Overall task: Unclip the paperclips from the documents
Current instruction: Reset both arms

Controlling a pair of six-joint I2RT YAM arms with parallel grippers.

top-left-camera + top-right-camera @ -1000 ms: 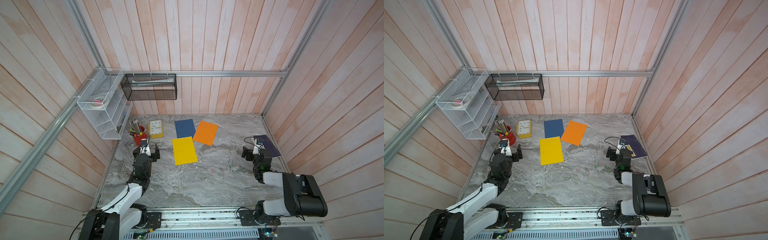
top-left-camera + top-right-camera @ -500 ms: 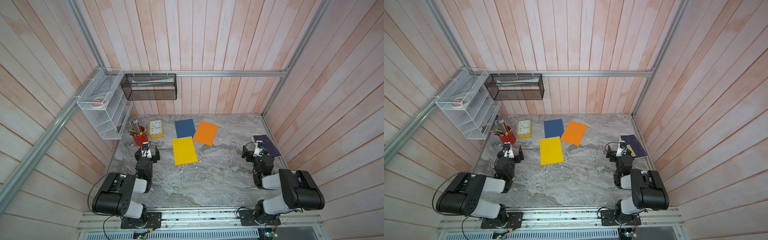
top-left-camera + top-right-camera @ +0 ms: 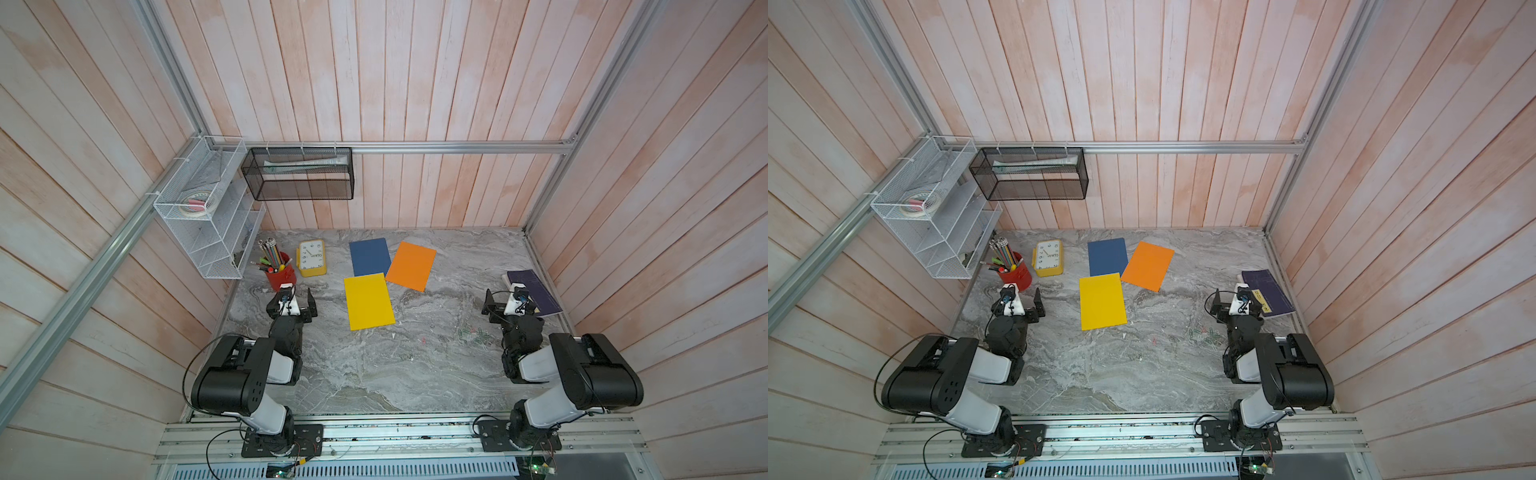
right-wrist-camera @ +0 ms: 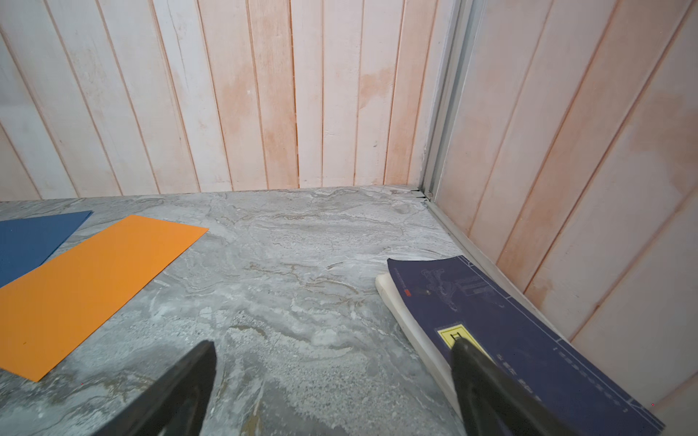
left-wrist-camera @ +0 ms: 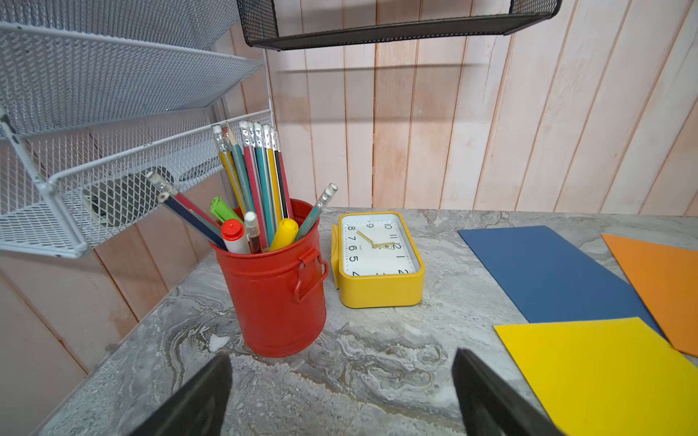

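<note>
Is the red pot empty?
No, the red pot is stuffed with pencils and a few markers, as the left wrist view shows.

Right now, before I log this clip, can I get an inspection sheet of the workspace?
Surface: grey marbled tabletop.
Job's things: yellow paper sheet, orange paper sheet, dark blue paper sheet flat, edges meeting, no clips seen on them; tiny wire paperclips loose near right arm.
Clutter: red metal pencil tin, yellow rectangular clock, dark purple book.
Grippers: left gripper open, empty; right gripper open, empty.
Cables: black cable looped beside left arm.
Surroundings: white mesh shelf, black mesh basket, plank walls.
</note>
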